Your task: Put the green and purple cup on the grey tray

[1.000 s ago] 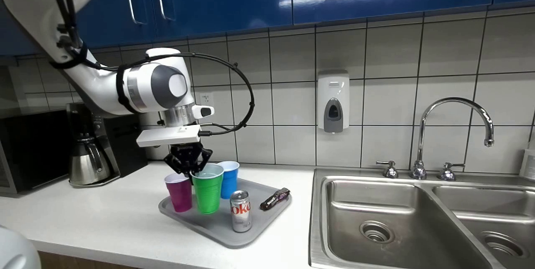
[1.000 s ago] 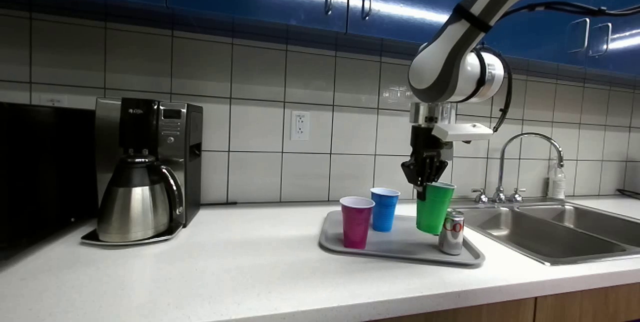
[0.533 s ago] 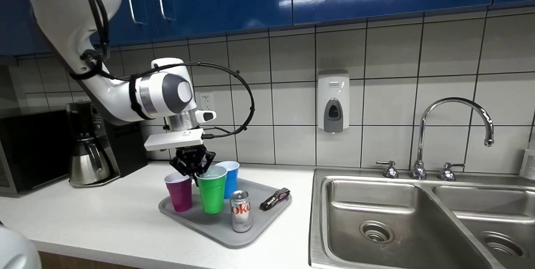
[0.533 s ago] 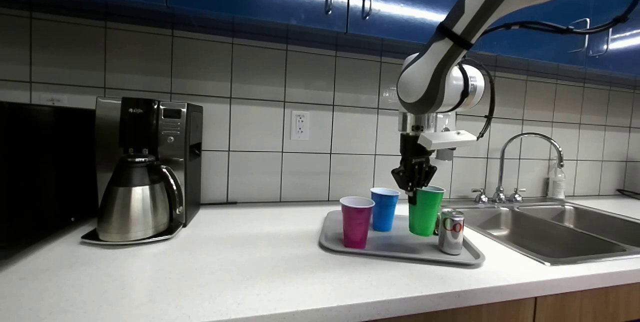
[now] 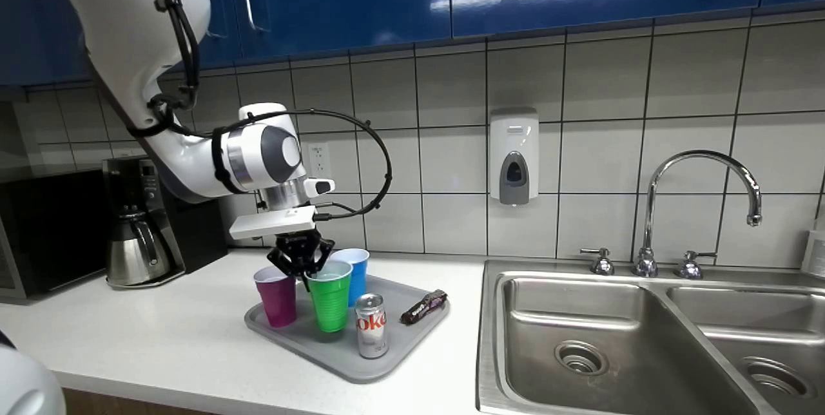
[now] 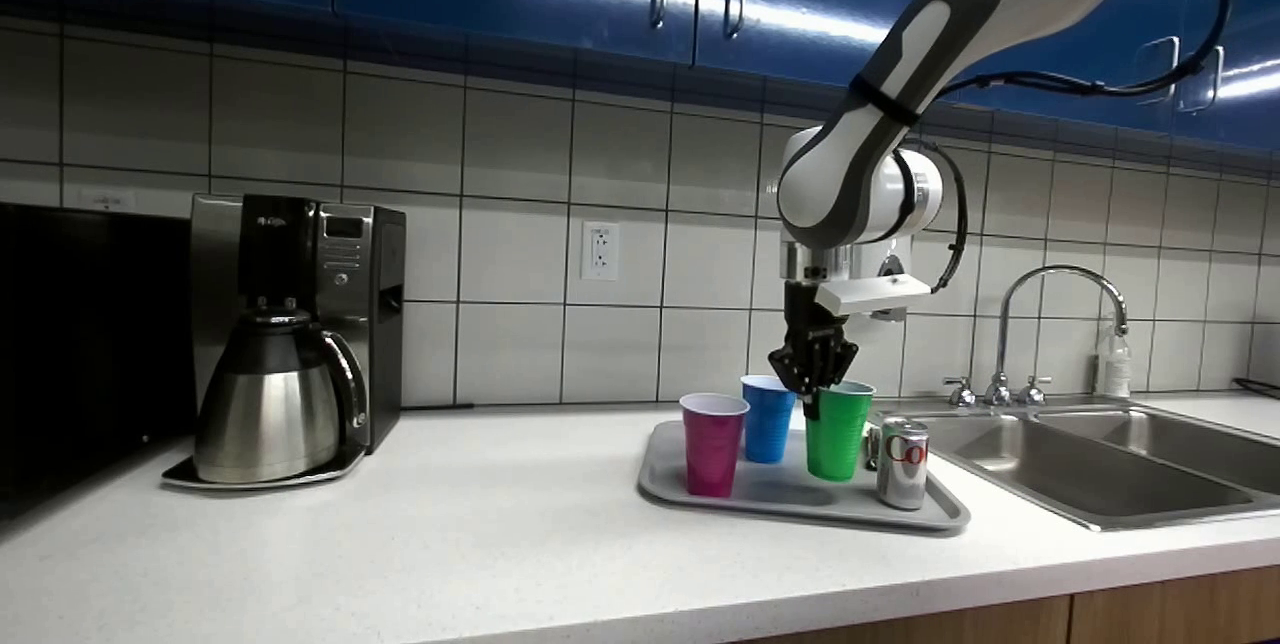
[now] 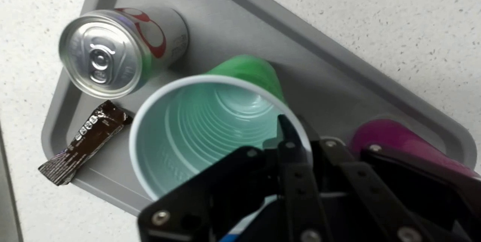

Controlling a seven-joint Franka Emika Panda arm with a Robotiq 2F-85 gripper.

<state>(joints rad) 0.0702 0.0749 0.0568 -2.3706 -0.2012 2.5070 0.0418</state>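
Observation:
The green cup (image 5: 330, 305) is upright over the middle of the grey tray (image 5: 351, 366), among the other things there. Its base is very low; I cannot tell whether it touches the tray. My gripper (image 6: 812, 406) is shut on the cup's rim, and in the wrist view (image 7: 297, 129) one finger is inside the green cup (image 7: 248, 69) and one outside. The purple cup (image 6: 713, 449) stands upright on the tray near one end, apart from the green cup. In the wrist view the fingers partly hide the purple cup (image 7: 394, 140).
A blue cup (image 6: 768, 424) stands on the tray behind the green cup. A silver Coke can (image 5: 372, 328) stands close beside the green cup. A dark candy bar (image 5: 424, 307) lies by the tray's edge. A sink (image 5: 580, 337) and a coffee maker (image 6: 290, 354) flank the tray.
My gripper has carried the green cup down toward the tray and a little sideways, nearer the purple cup in one exterior picture. The purple cup, blue cup, can and tray have not moved.

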